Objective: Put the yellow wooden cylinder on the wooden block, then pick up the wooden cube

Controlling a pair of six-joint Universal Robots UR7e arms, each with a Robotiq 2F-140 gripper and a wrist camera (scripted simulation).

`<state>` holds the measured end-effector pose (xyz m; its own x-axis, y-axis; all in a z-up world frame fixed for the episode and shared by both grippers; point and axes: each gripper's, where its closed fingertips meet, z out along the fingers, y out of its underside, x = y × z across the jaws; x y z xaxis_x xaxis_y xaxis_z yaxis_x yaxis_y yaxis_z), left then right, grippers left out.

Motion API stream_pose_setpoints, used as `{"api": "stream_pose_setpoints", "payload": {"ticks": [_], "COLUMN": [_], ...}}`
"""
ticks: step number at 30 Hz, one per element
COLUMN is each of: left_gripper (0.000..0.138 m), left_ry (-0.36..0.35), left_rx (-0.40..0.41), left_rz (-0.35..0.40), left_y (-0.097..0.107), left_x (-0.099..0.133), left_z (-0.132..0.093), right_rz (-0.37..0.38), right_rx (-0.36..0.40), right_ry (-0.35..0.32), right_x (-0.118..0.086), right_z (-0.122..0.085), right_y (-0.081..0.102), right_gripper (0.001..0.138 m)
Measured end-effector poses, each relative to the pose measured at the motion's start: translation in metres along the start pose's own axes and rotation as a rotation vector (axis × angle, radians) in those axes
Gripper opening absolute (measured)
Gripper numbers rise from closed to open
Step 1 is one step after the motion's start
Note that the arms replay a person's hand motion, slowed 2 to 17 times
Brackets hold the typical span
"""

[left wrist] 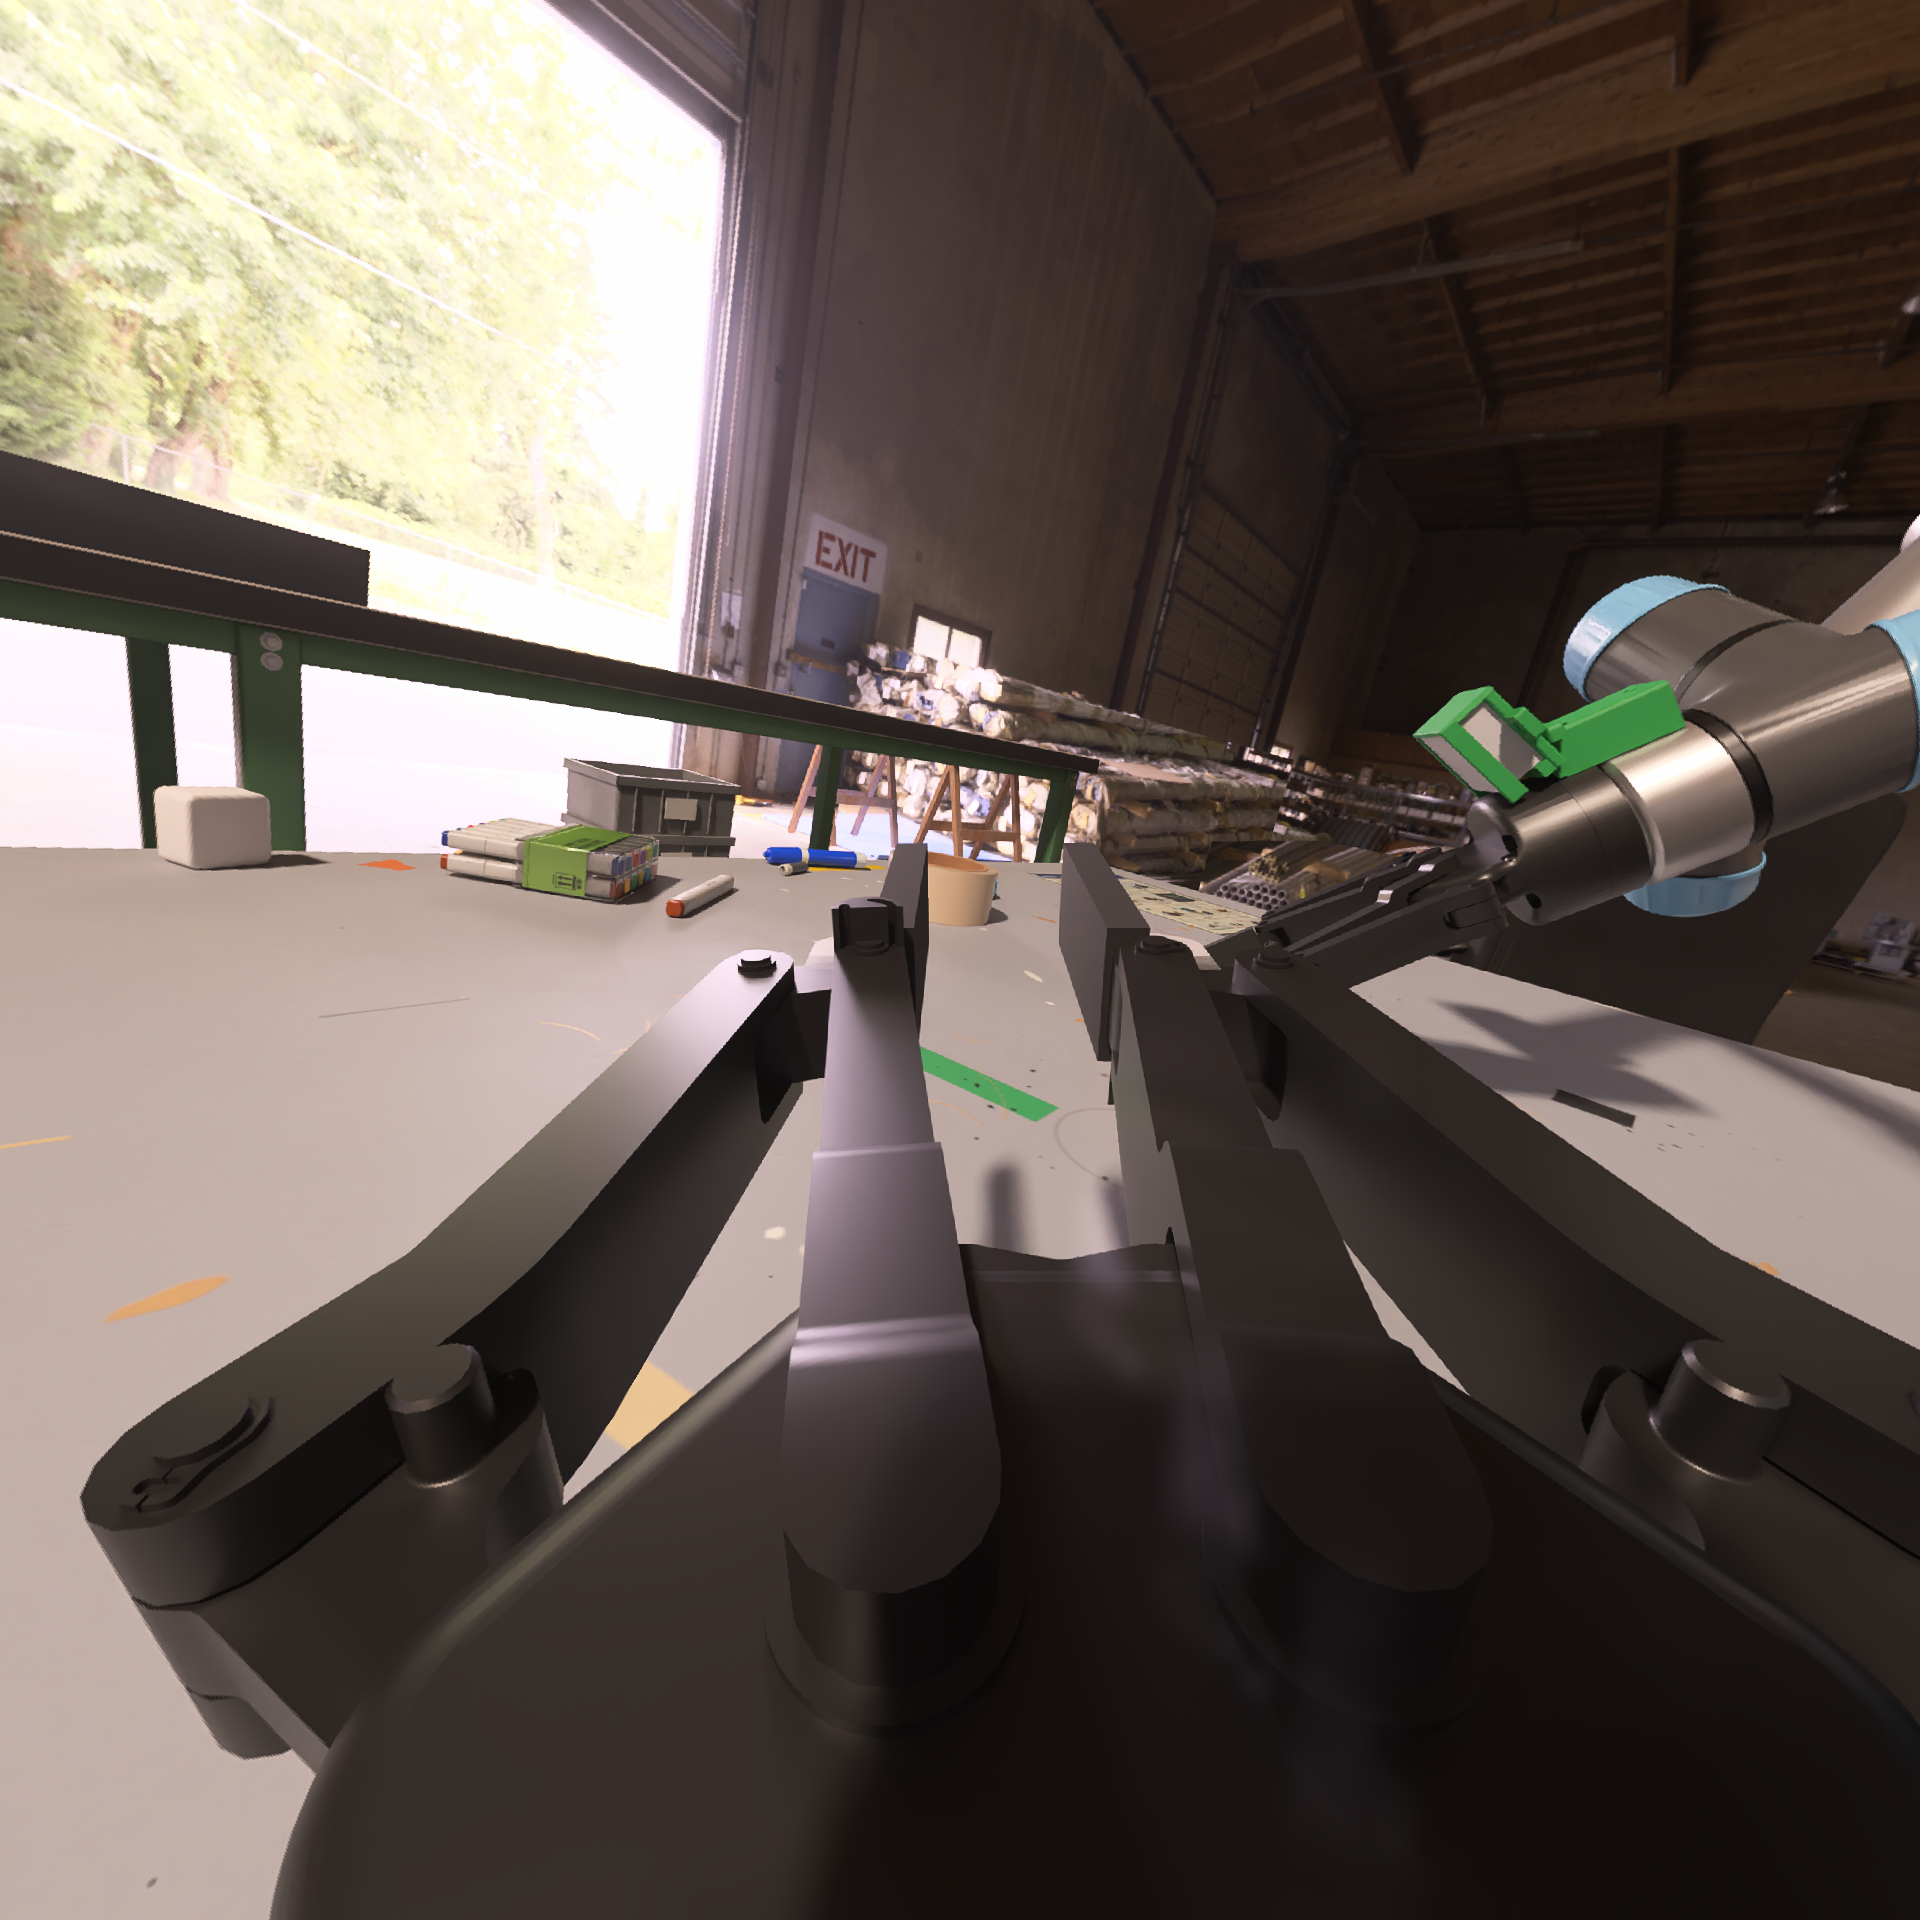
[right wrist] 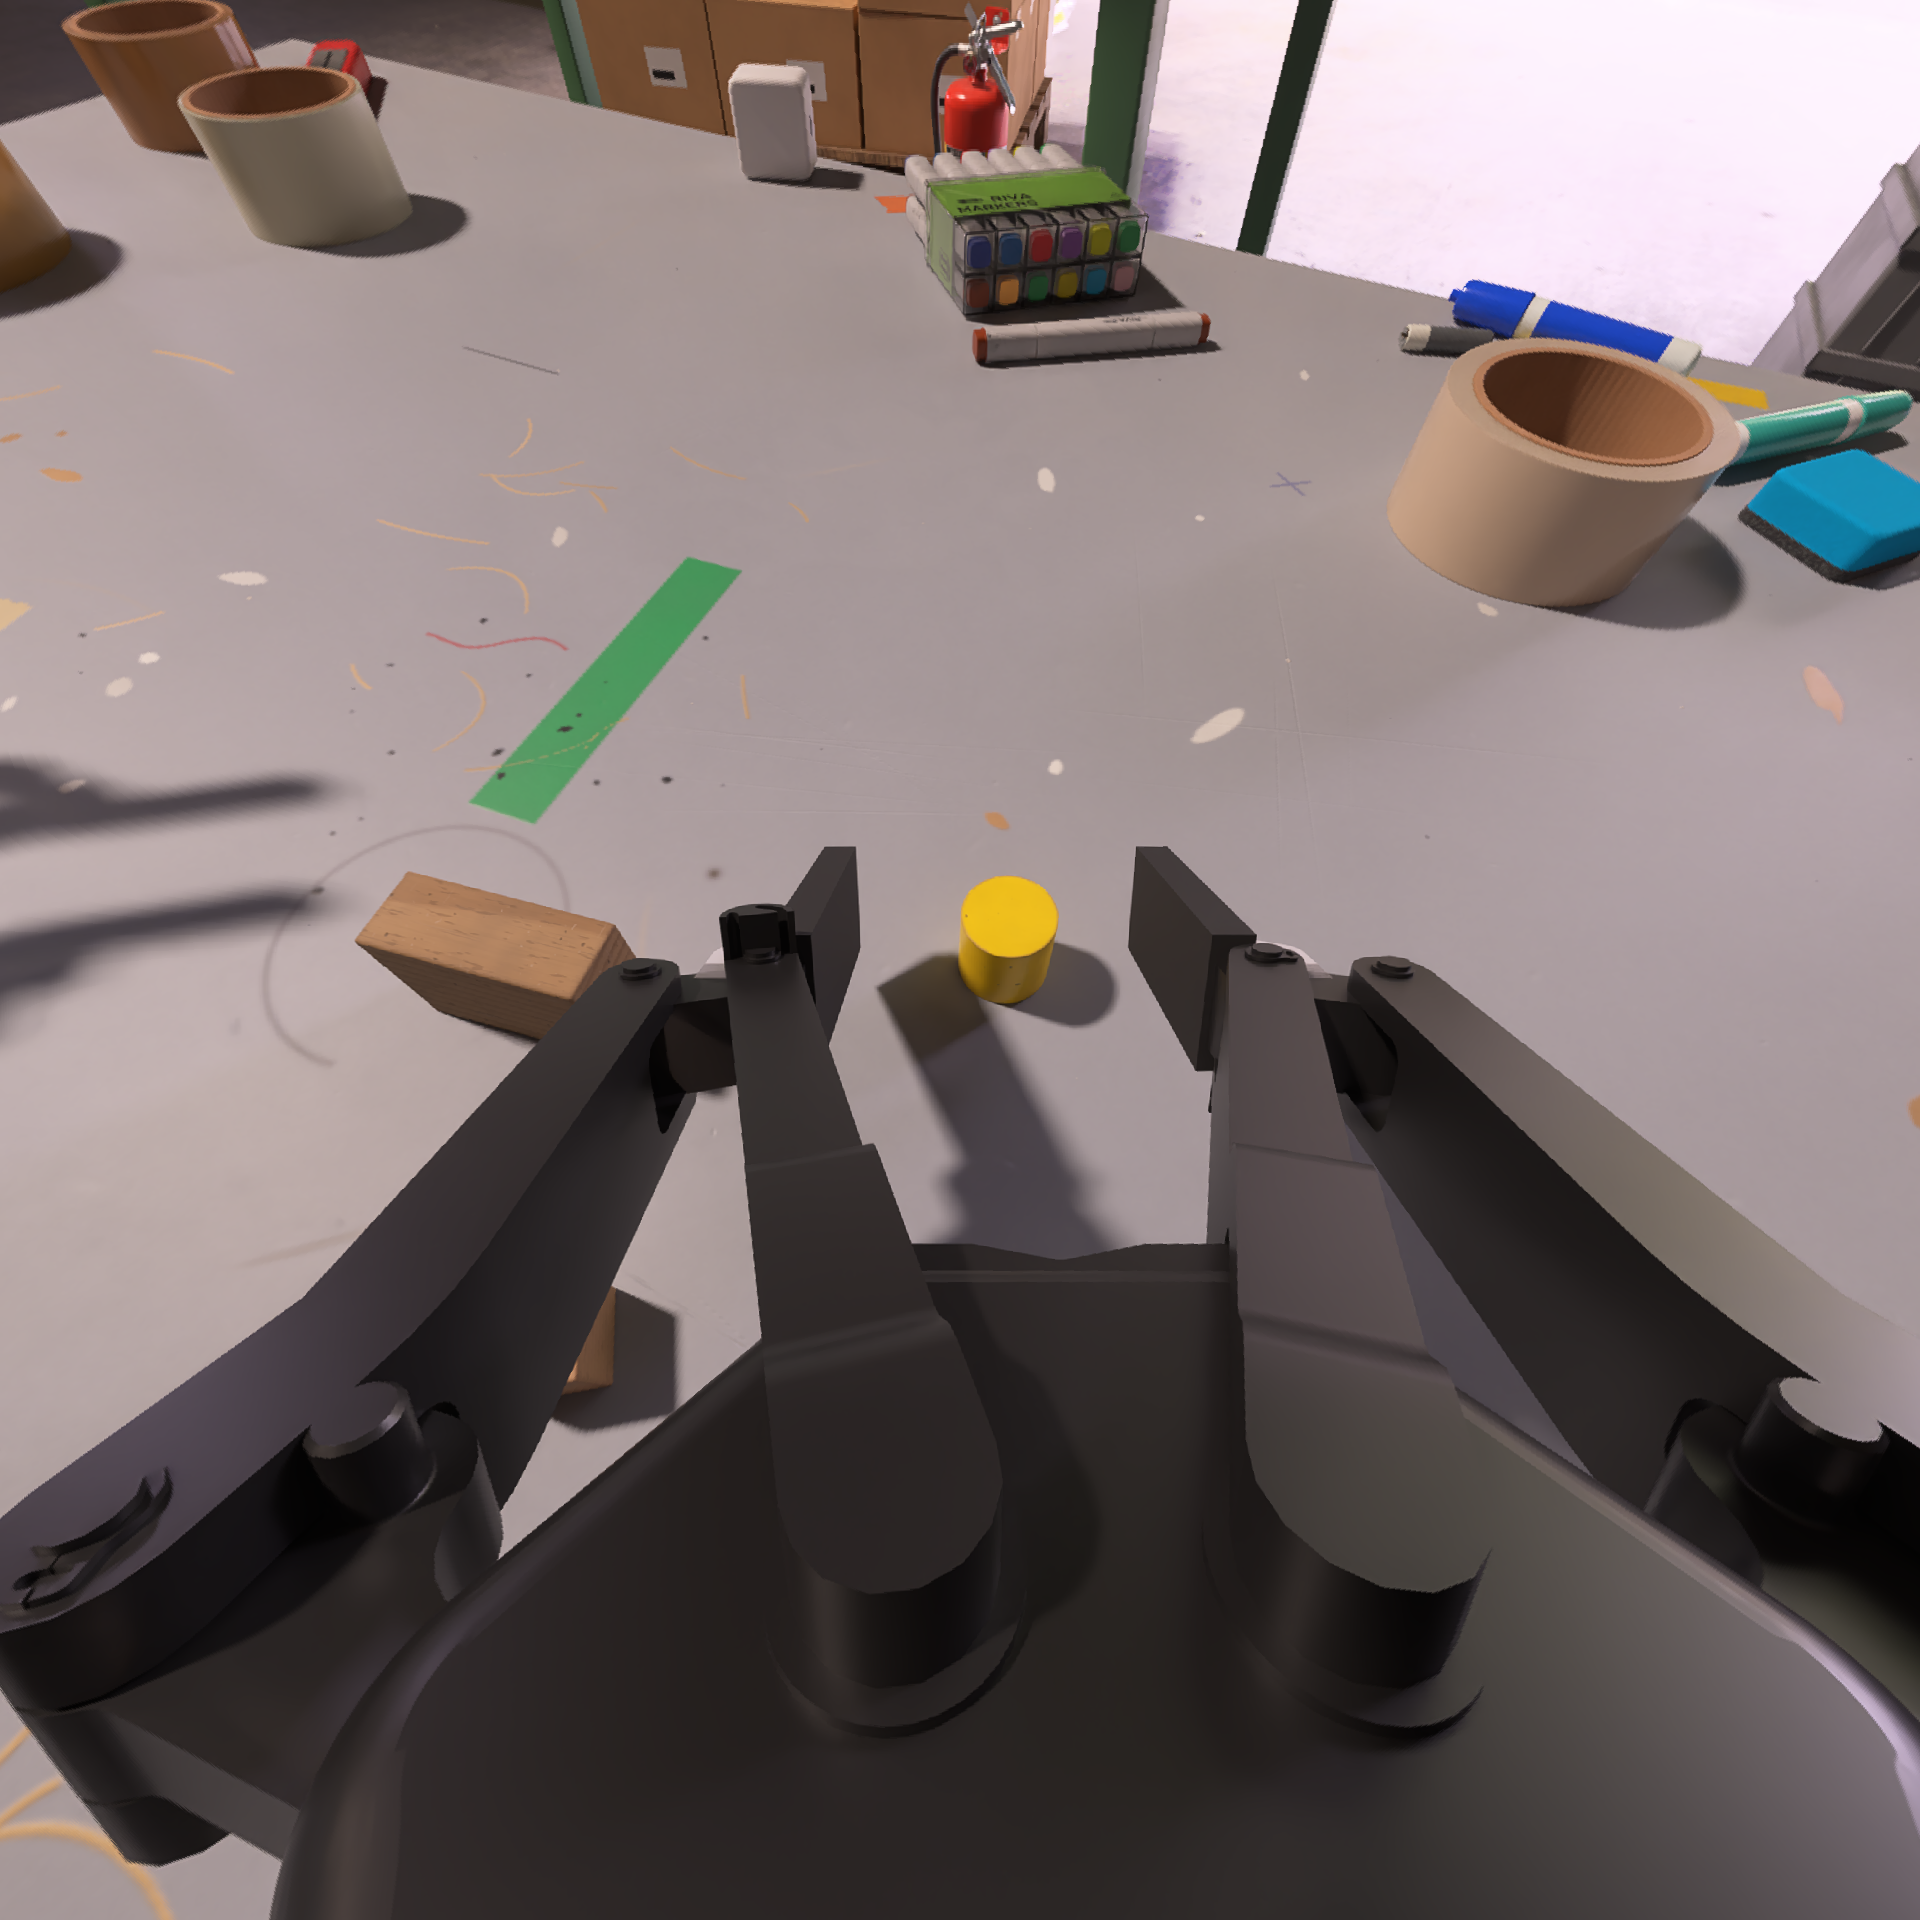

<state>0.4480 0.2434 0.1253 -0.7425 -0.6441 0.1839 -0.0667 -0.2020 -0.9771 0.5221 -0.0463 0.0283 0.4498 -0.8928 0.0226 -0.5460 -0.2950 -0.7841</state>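
In the right wrist view the yellow wooden cylinder (right wrist: 1006,938) stands upright on the grey table, in line with the gap between my fingers. My right gripper (right wrist: 995,904) is open and empty above it. The wooden block (right wrist: 490,951) lies flat to the left, partly behind my left finger. A small piece of pale wood (right wrist: 594,1351), probably the wooden cube, peeks out under that finger's linkage. In the left wrist view my left gripper (left wrist: 992,883) is open and empty, low over the table. The right arm's gripper (left wrist: 1351,914) shows farther off there.
A tan tape roll (right wrist: 1558,478) stands at the right, with a blue eraser (right wrist: 1839,514) and markers beside it. A marker box (right wrist: 1039,244) and a loose marker (right wrist: 1091,338) lie at the back. More rolls (right wrist: 296,156) stand at the far left. A green tape strip (right wrist: 608,691) marks the table.
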Motion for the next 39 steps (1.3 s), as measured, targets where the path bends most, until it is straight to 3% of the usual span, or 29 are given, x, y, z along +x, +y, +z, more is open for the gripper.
{"api": "stream_pose_setpoints", "payload": {"ticks": [6, 14, 32, 39], "left_gripper": [0.034, 0.034, 0.034, 0.034], "left_ry": [0.0, 0.0, 0.0, -0.001], "left_rx": [-0.001, -0.002, -0.002, -0.002], "left_rz": [-0.001, -0.002, -0.005, -0.006], "left_y": [0.0002, 0.0002, 0.0003, 0.0002], "left_x": [-0.0001, -0.0003, -0.0007, -0.0009], "left_z": [0.0002, 0.0002, 0.0004, 0.0003], "right_rz": [0.009, -0.011, -0.048, -0.072], "right_rx": [-0.006, -0.026, -0.072, -0.074], "right_ry": [0.005, 0.06, 0.112, 0.109], "right_x": [-0.0031, -0.0001, 0.002, 0.0008], "right_z": [0.0008, 0.002, 0.0051, 0.0063], "right_y": [0.0, 0.0017, 0.0055, 0.0043], "right_gripper": [0.066, 0.057, 0.027, 0.027]}}
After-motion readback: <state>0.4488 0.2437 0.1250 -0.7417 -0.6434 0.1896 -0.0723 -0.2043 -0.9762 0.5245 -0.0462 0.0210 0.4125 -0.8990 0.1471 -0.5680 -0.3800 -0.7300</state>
